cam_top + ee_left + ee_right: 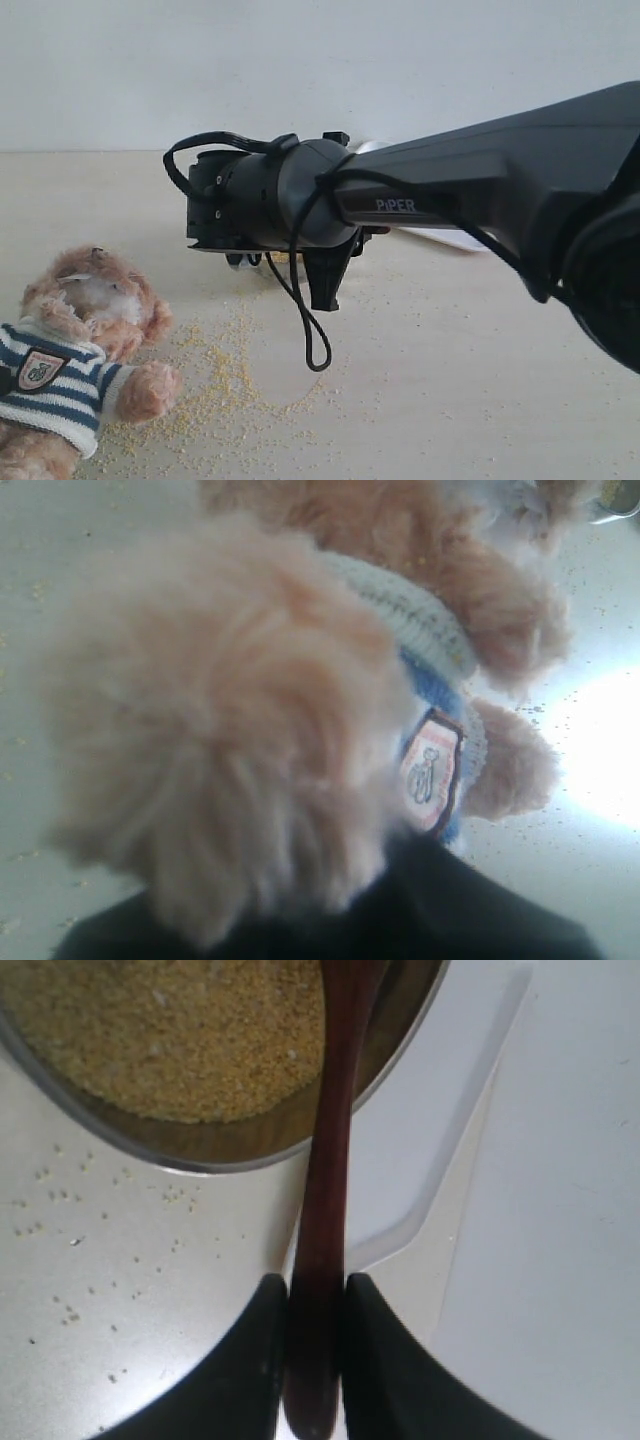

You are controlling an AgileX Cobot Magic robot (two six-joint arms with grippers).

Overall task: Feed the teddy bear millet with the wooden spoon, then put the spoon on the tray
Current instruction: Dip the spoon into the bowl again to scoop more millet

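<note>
The right gripper (315,1290) was clamped on the wooden spoon (325,1160), its two black fingers (250,1360) pressed against either side of the slim handle near its end. The handle ran across the rim of the steel bowl (220,1168), and the spoon's far end reached in over the millet (170,1030) heaped inside. The bowl of the spoon ran past the edge of the wrist view. The white tray (580,1160) lay just beside the steel bowl, with its rounded corner close to the handle. The spoon was not resting on it.

In the exterior view the right arm (480,180) stretched across the middle and hid most of the steel bowl. The teddy bear (85,340) sat at the lower left of the table (450,380), well apart from the spoon. Loose grains (225,380) were scattered on the table beside its paw.

The left wrist view was filled by blurred fur, with the striped sweater (440,650) and its badge (430,770) showing. The left gripper (420,915) appeared only as a dark shape under the fur, perhaps touching the bear. Whether it was apart or together could not be told.
</note>
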